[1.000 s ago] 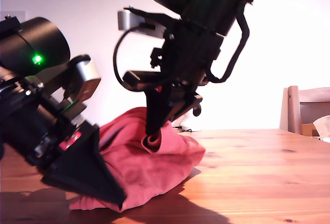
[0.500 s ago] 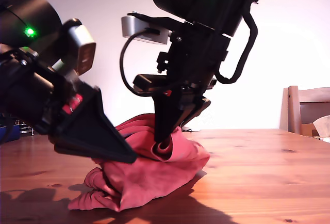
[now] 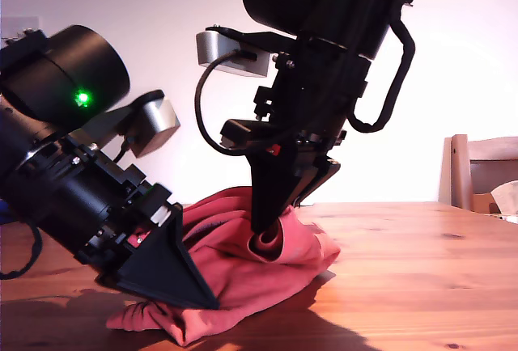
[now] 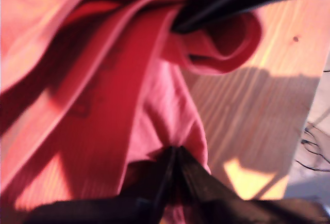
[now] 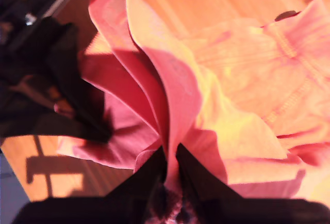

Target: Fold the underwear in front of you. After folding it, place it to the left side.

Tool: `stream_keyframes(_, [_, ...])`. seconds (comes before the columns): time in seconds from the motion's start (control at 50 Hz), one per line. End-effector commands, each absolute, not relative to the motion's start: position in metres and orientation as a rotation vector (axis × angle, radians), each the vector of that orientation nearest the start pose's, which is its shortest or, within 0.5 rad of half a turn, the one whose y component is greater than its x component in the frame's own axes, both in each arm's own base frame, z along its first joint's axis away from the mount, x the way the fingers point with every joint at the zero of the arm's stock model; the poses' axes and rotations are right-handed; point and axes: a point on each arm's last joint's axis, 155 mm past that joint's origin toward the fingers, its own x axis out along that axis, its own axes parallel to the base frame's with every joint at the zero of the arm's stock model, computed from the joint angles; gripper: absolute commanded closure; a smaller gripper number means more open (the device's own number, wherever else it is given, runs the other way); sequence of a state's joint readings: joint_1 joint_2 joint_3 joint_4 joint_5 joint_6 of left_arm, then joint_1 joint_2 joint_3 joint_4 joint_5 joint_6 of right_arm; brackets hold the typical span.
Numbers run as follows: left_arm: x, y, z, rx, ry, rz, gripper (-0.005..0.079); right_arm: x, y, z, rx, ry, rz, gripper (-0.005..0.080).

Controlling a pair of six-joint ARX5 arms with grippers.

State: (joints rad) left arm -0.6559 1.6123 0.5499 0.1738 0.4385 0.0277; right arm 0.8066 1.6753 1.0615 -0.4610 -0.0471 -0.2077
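The underwear is a crumpled coral-red heap on the wooden table, toward the exterior view's left. My first gripper is the low one at the exterior view's left, shut on a fold at the heap's near edge. Over the heap's middle, my second gripper points down from the tall arm. It is shut on a raised, curled fold of the underwear. The first wrist view shows that curl under the second gripper's fingers.
A wooden chair stands at the exterior view's right, behind the table. Thin cables lie past the table's far edge. Bare tabletop stretches from the heap toward the exterior view's right.
My first gripper has dropped back down toward the table with its fold, and the heap lies flatter. My second gripper has shifted slightly toward the exterior view's right, still holding the curl.
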Motion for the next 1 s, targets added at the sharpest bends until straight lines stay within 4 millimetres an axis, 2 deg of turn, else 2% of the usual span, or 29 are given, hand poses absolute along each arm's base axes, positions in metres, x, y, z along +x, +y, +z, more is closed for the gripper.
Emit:
stream_keyframes(0.0, [0.22, -0.264, -0.012, 0.123, 0.993, -0.995, 0.0766, 0.273, 0.301, 0.068, -0.574, 0.918, 0.894, 0.0763])
stream_keyframes(0.16, [0.21, -0.252, -0.022, 0.076, 1.117, -0.929, 0.0766, 0.264, 0.305, 0.074, -0.556, 0.945, 0.935, 0.0763])
stream_keyframes(0.34, [0.175, -0.239, -0.035, 0.101, 1.276, -0.947, 0.0767, 0.256, 0.303, 0.078, -0.577, 0.98, 0.965, 0.0763])
stream_keyframes(0.48, [0.165, -0.235, -0.038, 0.105, 1.325, -0.951, 0.0767, 0.255, 0.301, 0.084, -0.604, 0.987, 0.979, 0.0763])
stream_keyframes(0.64, [0.15, -0.228, -0.04, 0.116, 1.388, -0.971, 0.0767, 0.264, 0.306, 0.099, -0.612, 0.944, 0.979, 0.0763])
stream_keyframes(0.82, [0.145, -0.225, -0.041, 0.129, 1.407, -0.977, 0.0767, 0.287, 0.306, 0.115, -0.703, 0.84, 0.936, 0.0763])
stream_keyframes(0.98, [0.144, -0.224, -0.041, 0.14, 1.404, -0.992, 0.0766, 0.294, 0.304, 0.117, -0.762, 0.8, 0.936, 0.0753])
